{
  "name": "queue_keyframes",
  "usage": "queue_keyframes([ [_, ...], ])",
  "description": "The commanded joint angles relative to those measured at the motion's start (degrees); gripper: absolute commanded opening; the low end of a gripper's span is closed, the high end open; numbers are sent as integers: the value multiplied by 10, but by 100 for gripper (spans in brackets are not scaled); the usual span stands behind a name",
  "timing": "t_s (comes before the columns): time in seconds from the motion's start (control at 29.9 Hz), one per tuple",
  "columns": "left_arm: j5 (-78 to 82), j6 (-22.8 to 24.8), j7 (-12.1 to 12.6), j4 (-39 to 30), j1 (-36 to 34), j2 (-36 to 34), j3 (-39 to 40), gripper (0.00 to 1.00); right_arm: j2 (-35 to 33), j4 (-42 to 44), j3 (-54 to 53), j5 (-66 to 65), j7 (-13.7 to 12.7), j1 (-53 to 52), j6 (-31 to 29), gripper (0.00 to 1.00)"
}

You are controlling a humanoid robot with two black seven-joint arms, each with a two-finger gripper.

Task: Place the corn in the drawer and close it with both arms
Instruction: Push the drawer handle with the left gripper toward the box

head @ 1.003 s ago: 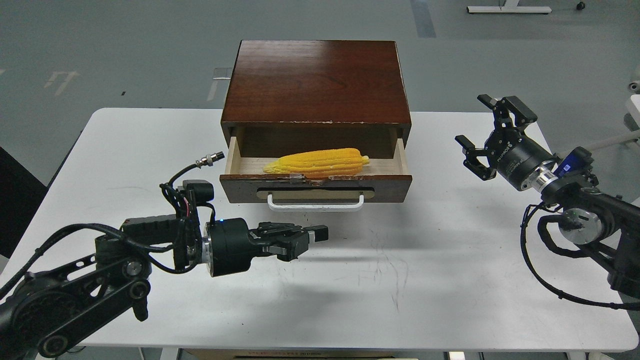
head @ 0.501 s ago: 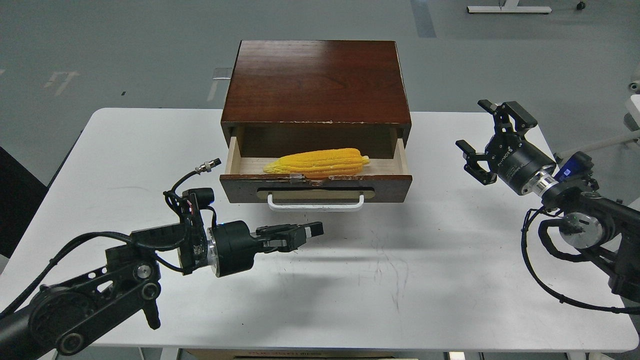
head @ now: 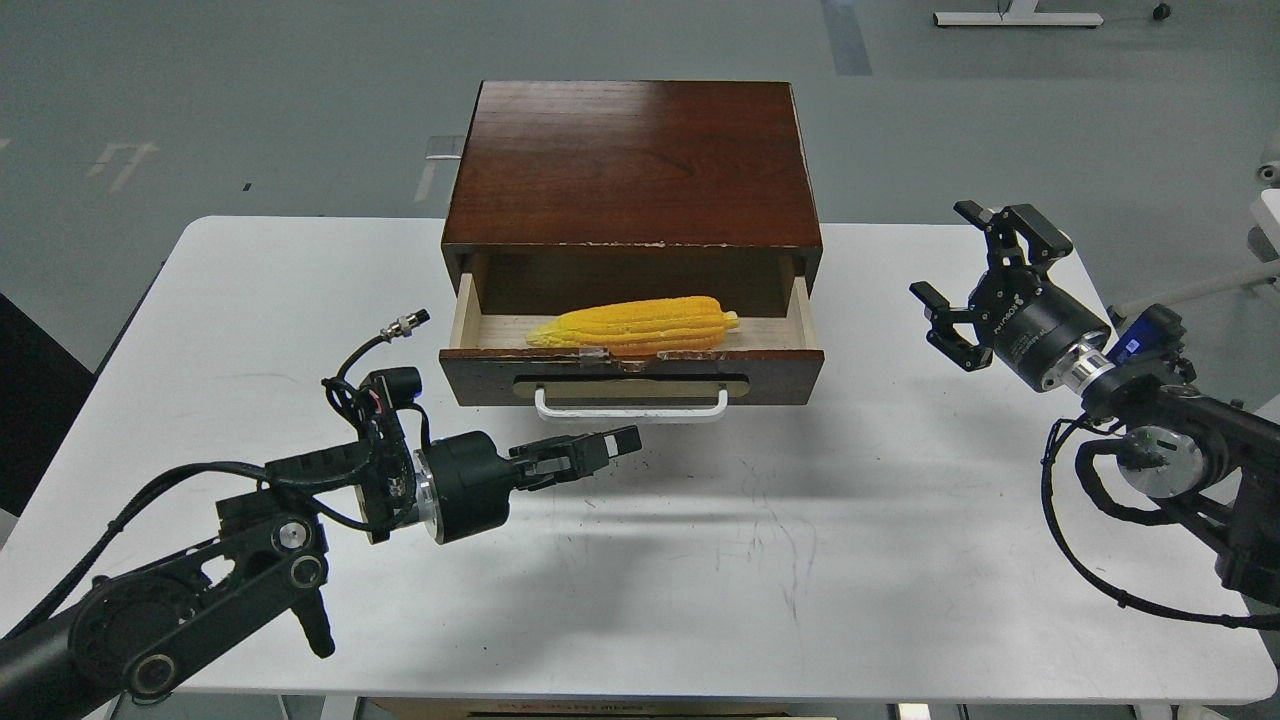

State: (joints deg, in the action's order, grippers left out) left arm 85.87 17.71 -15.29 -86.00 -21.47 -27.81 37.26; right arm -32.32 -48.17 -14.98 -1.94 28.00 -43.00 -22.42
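The yellow corn (head: 637, 325) lies on its side inside the drawer (head: 632, 375), which stands pulled out of the dark brown cabinet (head: 632, 165). The drawer's white bar handle (head: 632, 410) faces me. My left gripper (head: 610, 447) is shut and empty, pointing right, just below and left of the handle, above the table. My right gripper (head: 975, 275) is open and empty, held above the table to the right of the cabinet, fingers spread toward it.
The cabinet sits at the back middle of the white table (head: 800, 560). A loose cable plug (head: 405, 323) sticks up from my left wrist near the drawer's left corner. Grey floor lies beyond the table.
My left gripper has come down and drawn closer to the drawer handle, and the left arm has shifted forward. The right gripper has dropped slightly. The corn and drawer have not moved.
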Motion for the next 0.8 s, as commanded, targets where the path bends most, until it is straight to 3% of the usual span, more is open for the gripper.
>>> queue_keyframes([
  [0.0,0,-5,2,7,-2,6,6,0,0,0,-1,0,0,1,0,99],
  [0.77,-29,-35,3,78,-10,35,35,0,0,-1,-1,0,0,12,0,99],
])
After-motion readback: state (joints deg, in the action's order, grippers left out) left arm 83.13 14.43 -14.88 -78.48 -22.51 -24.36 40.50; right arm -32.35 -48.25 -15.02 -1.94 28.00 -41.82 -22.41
